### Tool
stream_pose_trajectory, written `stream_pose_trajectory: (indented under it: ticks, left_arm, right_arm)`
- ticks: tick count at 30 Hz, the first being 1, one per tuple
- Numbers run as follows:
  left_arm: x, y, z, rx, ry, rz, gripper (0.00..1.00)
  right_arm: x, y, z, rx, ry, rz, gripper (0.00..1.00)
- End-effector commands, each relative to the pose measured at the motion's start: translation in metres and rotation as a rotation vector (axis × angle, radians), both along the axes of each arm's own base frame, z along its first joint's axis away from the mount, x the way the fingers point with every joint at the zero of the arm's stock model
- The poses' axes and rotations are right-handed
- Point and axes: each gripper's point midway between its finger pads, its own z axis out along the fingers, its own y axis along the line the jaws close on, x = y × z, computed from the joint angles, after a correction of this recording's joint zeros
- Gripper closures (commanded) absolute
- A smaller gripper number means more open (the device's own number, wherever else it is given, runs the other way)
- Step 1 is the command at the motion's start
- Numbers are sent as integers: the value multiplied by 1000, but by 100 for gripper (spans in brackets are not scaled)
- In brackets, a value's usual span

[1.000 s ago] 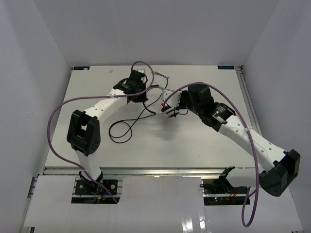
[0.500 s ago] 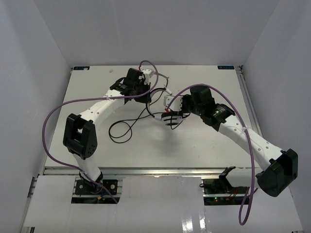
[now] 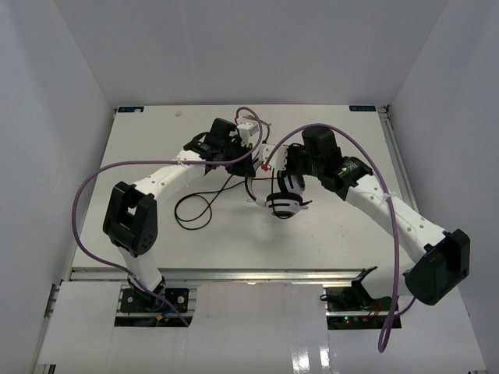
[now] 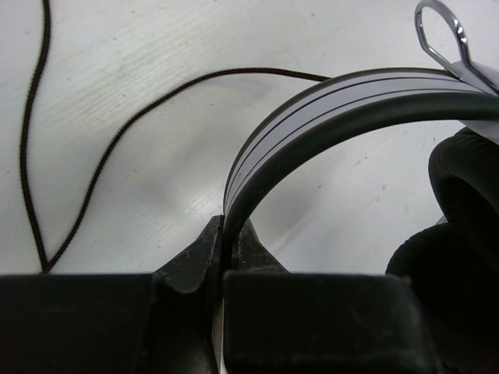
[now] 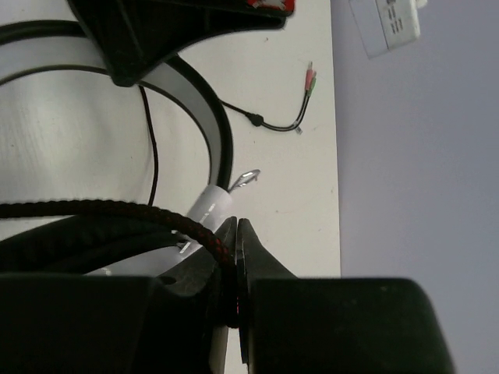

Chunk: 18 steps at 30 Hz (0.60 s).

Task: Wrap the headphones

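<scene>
The headphones (image 3: 283, 205) hang between my two grippers over the middle of the table, with one ear cup lowest. My left gripper (image 3: 249, 156) is shut on the black-and-white headband (image 4: 327, 101), which rises from its jaws (image 4: 228, 234) and curves right toward a black ear pad (image 4: 460, 202). My right gripper (image 3: 282, 168) is shut on the thin braided cord (image 5: 117, 209) next to the headband's end (image 5: 210, 204). The rest of the cord lies in loops on the table (image 3: 193, 210). Its plug end (image 5: 302, 109) lies on the table near the back.
Thick purple arm cables (image 3: 93, 175) arch over both arms. White walls enclose the table on the left, back and right. The table's near edge (image 3: 234, 273) runs in front of the arm bases. A white label (image 5: 387, 23) is on the wall.
</scene>
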Motion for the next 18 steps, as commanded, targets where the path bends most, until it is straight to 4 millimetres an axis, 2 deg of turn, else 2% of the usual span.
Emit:
stream_pose_trajectory:
  ticks: [1,6,9,18]
  left_arm:
    - [-12,-24,46,-176,-38,-93,100]
    - [-20,-30,53,-217,-22,-144,100]
    - [-25,-33,57,-239,-12,-172,100]
    - [-33,-39,65,-281,4,-226,100]
  right_arm:
    - [24,-14,14,106,-16,-91,92]
    - [36,-20,13,171,42,-113,92]
    - [41,-24,3,199,100,-119,92]
    - [30,-12,-13,306,269,-55,92]
